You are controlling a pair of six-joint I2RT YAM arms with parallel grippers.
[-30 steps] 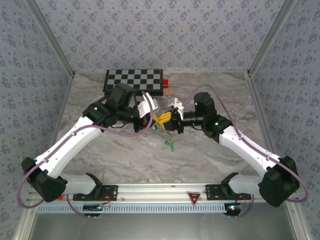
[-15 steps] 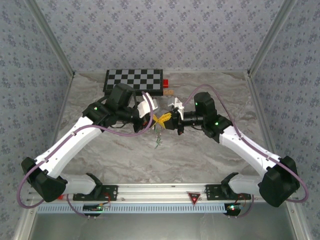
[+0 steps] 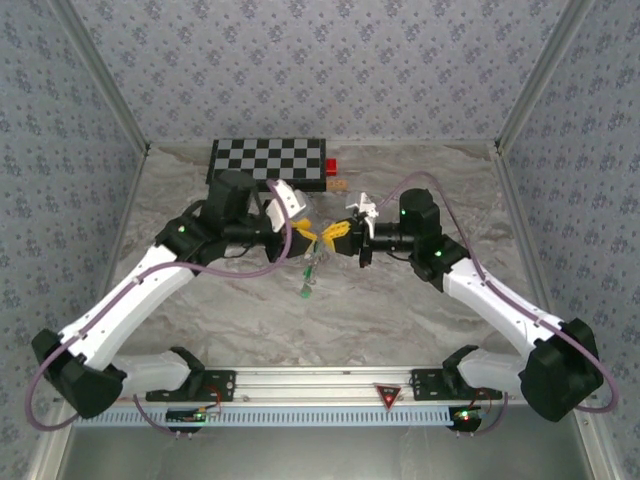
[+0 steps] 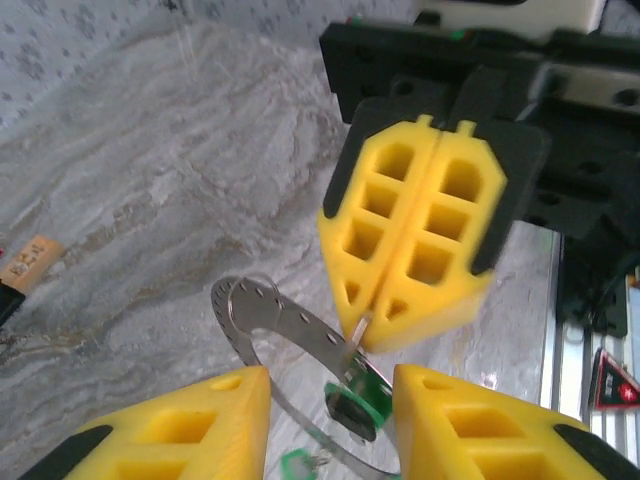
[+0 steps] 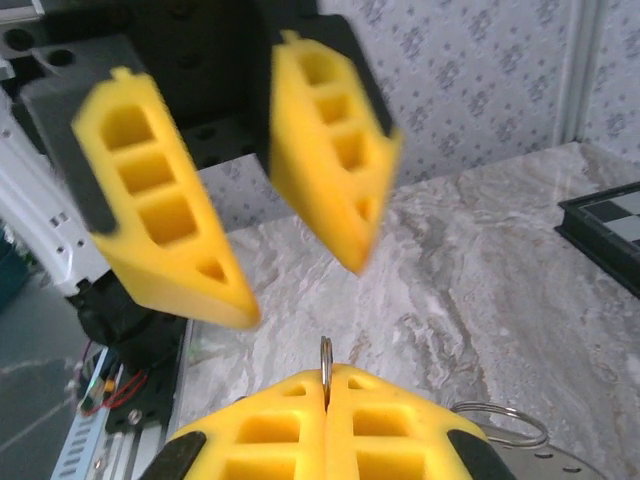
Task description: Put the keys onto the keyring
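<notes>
1. A small tan piece (image 4: 30,262) lies on the marble tabletop (image 3: 400,310) at the far left of the left wrist view, well apart from the ring.
2. The left gripper (image 4: 330,390) is released. Its yellow pads (image 4: 175,430) stand apart and pinch nothing, and the lower part of the ring runs between them without touching either.
3. The keyring (image 4: 262,312), a flat grey band with small holes along it, hangs tilted above the table between the two grippers. A green-headed key (image 4: 352,408) sits against its lower band. From above, the keys (image 3: 308,280) dangle in a thin string just below the grippers. Whether the lowest green head touches the table I cannot tell.
4. The right gripper (image 4: 368,330) is clenched. Its pads are pressed together on a small thin metal ring and carry it.
5. A chessboard (image 3: 268,160) lies at the back of the table, with a small red block (image 3: 331,167) just beside its right end.
</notes>
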